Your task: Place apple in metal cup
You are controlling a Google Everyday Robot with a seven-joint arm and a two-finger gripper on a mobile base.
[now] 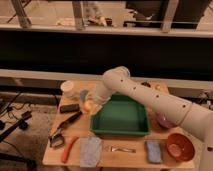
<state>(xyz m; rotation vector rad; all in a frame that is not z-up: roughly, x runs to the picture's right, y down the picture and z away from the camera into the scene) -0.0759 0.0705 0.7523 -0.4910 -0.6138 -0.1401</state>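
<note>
The apple (88, 106), small and yellow-orange, sits in my gripper (91, 104) just off the left edge of the green tray (120, 120), a little above the wooden table. The gripper looks shut on it. My white arm (150, 97) reaches in from the lower right and bends over the tray. A small dark round thing at the back of the table, just behind the arm, looks like the metal cup (146, 84); it stands well to the right of the gripper and apart from it.
A white plastic cup (67, 88) stands at the back left. A black block (69, 107), dark tongs (67, 124) and an orange carrot (68, 149) lie left. A grey cloth (91, 150), a metal utensil (121, 149), a blue sponge (153, 150), a red bowl (179, 146) and a purple bowl (165, 120) are front and right.
</note>
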